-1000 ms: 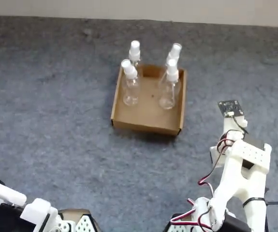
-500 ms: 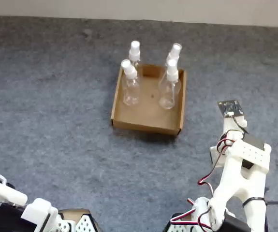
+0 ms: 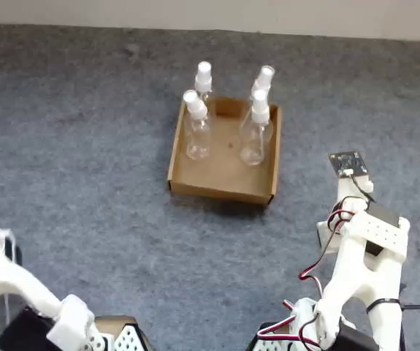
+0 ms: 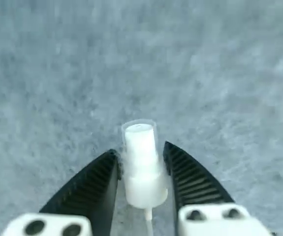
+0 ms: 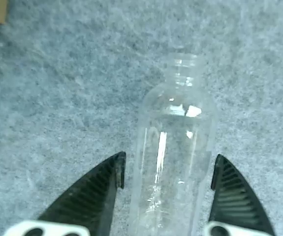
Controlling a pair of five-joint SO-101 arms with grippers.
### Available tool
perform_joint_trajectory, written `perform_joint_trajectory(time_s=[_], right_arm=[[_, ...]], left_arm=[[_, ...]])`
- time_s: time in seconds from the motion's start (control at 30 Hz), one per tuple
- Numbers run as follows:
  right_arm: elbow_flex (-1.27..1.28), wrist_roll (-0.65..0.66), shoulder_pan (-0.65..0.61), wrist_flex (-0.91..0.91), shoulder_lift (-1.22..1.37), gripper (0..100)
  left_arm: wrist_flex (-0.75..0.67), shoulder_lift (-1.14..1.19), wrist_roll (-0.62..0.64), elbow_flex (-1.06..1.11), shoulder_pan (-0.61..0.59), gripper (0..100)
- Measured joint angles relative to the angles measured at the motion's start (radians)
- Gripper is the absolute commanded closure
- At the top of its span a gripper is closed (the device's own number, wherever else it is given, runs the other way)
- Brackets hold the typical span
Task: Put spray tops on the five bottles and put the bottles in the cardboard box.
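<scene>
Status: left gripper (image 4: 141, 151) is narrow, clamped on a white spray top (image 4: 141, 167). The cap end points away from the wrist and the thin tube end points back toward it. Grey carpet (image 4: 57, 64) lies underneath, and the top is off the floor, held in the jaws.

Right gripper (image 5: 170, 158) is spread wide, straddling a clear uncapped bottle (image 5: 175, 147). The bottle's open threaded neck points away from the wrist. One finger (image 5: 104, 182) has a sliver of carpet between it and the glass. The other sits right at the bottle's edge. It doesn't look clamped.

High view: left arm (image 3: 12, 285) is at the near-left corner and right arm (image 3: 367, 256) at the near right, folded up. A small circuit board (image 3: 348, 163) sticks out ahead of the right arm.

Cardboard box (image 3: 220, 183) sits mid-table, well apart from both arms. Four bottles there already wear spray tops:
- near-left bottle (image 3: 197, 135), upright inside the box
- near-right bottle (image 3: 253, 139), upright inside the box
- far-left bottle (image 3: 204, 77), at the box's far wall
- far-right bottle (image 3: 263, 79), also at the far wall, leaning a bit

I can't tell whether the far two stand inside the box or just behind it.
</scene>
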Motion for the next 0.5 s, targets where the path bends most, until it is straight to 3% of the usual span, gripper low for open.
perform_joint_trajectory(time_s=[0.13,0.33,0.5], right_arm=[[0.000,0.000,0.000,0.000,0.000,76.5],[0.000,0.000,0.000,0.000,0.000,76.5],[0.000,0.000,0.000,0.000,0.000,76.5]], left_arm=[[0.121,-0.046,0.140,-0.123,0.229,98],[0.132,0.002,0.397,-0.192,0.631,98],[0.132,0.135,0.586,-0.308,0.861,98]])
